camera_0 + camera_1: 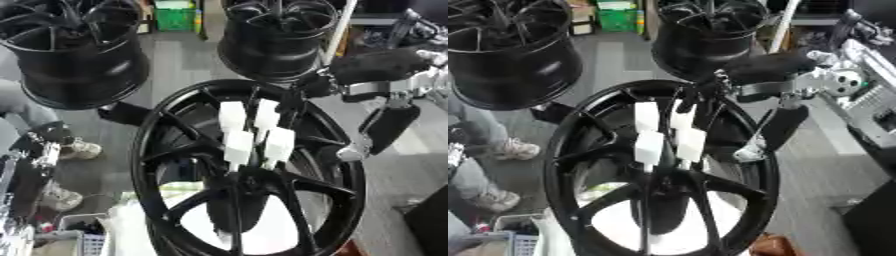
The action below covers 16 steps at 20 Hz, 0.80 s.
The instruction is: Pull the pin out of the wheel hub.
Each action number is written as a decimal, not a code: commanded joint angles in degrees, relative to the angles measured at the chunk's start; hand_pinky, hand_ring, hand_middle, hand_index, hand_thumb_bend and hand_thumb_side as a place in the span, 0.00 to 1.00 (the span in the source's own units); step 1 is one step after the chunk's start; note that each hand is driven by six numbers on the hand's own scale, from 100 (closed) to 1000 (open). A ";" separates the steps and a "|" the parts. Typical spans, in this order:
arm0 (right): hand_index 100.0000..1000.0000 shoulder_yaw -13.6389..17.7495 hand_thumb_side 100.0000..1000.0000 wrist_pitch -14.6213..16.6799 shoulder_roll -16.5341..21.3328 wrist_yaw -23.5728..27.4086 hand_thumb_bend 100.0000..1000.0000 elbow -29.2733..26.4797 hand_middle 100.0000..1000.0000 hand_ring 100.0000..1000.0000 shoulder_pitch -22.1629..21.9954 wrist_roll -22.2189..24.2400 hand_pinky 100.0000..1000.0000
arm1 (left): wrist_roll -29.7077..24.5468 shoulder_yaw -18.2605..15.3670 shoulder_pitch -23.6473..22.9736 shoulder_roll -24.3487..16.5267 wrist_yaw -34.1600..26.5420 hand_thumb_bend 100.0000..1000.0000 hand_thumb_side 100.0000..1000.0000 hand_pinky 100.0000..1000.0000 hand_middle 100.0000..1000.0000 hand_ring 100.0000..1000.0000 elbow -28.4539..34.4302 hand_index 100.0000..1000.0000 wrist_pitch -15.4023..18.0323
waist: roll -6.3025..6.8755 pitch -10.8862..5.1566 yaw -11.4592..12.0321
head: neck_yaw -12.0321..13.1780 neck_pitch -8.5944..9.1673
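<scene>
Two black rims stand at the far side, one at far left (pixel 74 55) and one at far centre (pixel 278 37). The black wheel hub (pixel 249 170) fills the near centre, with four white pins (pixel 255 132) clustered just above its middle. The right hand (pixel 389 122) reaches in over the hub, its fingertips at the back-right pin; whether its fingers are spread or curled cannot be told.

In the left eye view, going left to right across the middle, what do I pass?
Sneaker → near wheel's left rim → white pins → right hand.
</scene>
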<state>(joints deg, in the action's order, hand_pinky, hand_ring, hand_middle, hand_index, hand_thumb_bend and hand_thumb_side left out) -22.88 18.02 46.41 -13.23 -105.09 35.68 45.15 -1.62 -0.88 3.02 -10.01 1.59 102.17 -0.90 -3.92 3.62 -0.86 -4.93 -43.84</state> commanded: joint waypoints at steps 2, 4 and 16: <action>0.91 -0.25 0.28 0.54 0.06 -0.95 0.26 1.91 0.80 0.68 1.62 1.22 0.73 | -0.23 0.26 0.32 -0.69 0.05 0.08 0.55 0.73 0.63 0.70 0.72 0.77 0.08 | 0.24 -0.51 -0.02 | -0.22 -0.28; 0.92 -0.69 0.28 0.90 -0.47 -1.57 0.26 2.85 0.80 0.69 1.95 1.70 0.74 | -0.25 0.28 0.31 -0.68 0.05 0.08 0.55 0.73 0.63 0.70 0.71 0.77 0.08 | 0.25 -0.51 -0.02 | -0.12 -0.28; 0.91 -1.68 0.32 3.19 -3.63 -7.76 0.25 8.13 0.80 0.69 3.00 1.58 0.74 | -0.28 0.31 0.37 -0.57 0.04 0.08 0.55 0.73 0.63 0.69 0.70 0.77 0.09 | 0.37 -0.52 0.31 | -0.13 -0.28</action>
<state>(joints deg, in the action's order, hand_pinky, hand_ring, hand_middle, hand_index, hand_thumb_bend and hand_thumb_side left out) -25.09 20.33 42.04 -20.20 -97.28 37.63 46.34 -1.70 -0.57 3.01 -10.01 1.59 102.13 -0.84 -3.73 3.62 -0.61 -5.01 -43.84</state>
